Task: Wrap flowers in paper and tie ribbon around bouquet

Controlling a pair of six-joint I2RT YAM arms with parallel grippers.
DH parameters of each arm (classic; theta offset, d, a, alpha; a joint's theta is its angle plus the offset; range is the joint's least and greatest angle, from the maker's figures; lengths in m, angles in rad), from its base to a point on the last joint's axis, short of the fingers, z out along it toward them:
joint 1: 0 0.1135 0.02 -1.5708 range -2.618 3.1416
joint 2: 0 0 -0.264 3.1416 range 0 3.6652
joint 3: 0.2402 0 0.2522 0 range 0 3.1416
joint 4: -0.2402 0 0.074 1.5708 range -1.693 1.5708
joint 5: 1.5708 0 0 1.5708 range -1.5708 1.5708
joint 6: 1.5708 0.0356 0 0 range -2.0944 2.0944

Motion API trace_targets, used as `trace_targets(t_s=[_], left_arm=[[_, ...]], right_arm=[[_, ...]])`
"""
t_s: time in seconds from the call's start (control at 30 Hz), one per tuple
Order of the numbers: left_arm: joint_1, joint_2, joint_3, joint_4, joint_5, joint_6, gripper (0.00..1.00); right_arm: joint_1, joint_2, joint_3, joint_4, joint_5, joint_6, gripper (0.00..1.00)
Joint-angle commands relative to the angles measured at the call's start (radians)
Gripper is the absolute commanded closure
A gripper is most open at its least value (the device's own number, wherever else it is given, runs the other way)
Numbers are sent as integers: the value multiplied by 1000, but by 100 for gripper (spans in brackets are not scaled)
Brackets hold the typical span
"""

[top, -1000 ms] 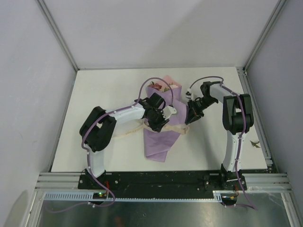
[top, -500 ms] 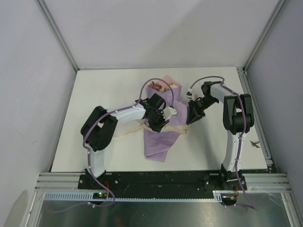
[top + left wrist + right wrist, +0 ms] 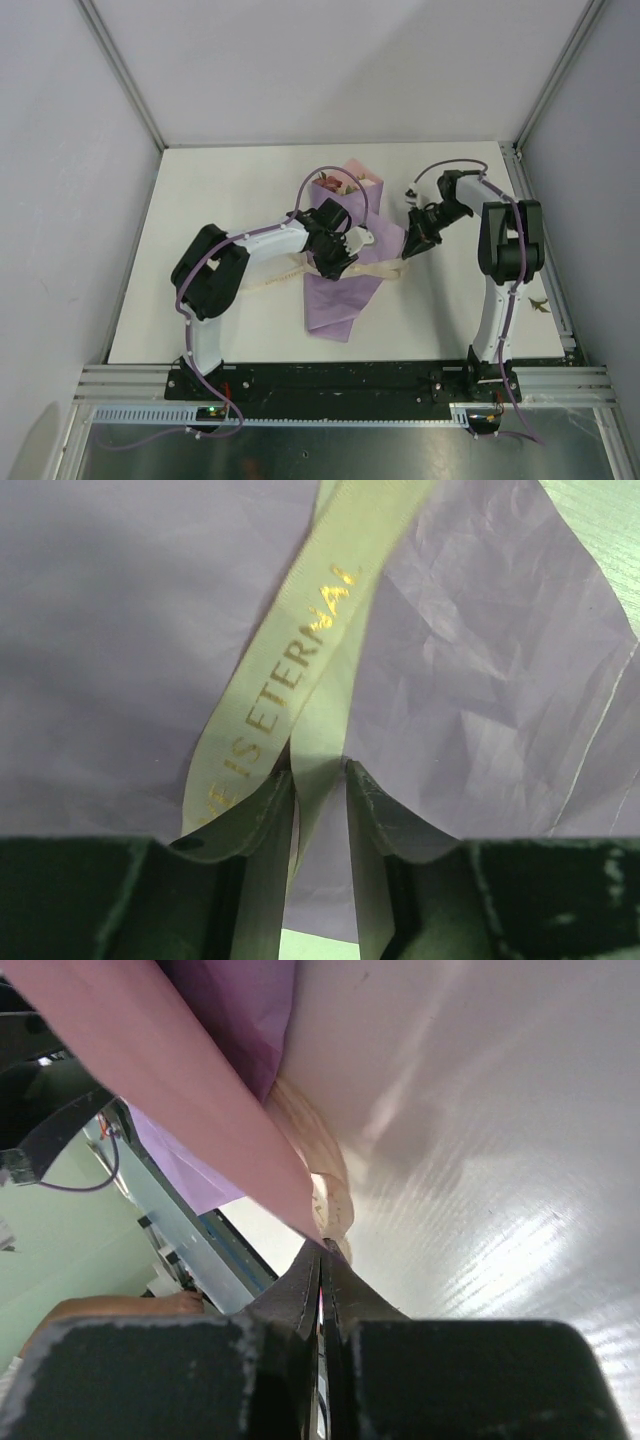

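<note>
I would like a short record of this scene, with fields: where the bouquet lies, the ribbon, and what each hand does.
bouquet: lies on the table, flowers toward the far wall
ribbon: cream, gold lettering, runs across the bouquet
left hand: above the bouquet, ribbon between its fingers, grip unclear
right hand: shut, tips at the ribbon beside the pink flap

White table (image 3: 230,190), pale lilac-grey walls (image 3: 340,60), aluminium corner posts (image 3: 122,75), metal front rail (image 3: 340,382).
</note>
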Motion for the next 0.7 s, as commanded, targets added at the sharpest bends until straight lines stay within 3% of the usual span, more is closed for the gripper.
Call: trace_targets(t_s=[0.0,0.07,0.2,0.37,0.67], left_arm=[[-4,12,5,6,-29,41,65],[-4,14,2,6,-33,47,62],[-5,16,5,6,-32,56,65],[-5,20,10,6,-32,58,68],[-5,0,-1,7,-30,57,62]], right_arm=[[-48,-83,8,-17,-64,-20,100],[-49,-80,6,-23,-79,-24,100],[-37,-71,7,-36,-76,-37,89],[-24,-74,6,-30,-49,-46,99],[-65,-92,11,-18,53,-51,100]])
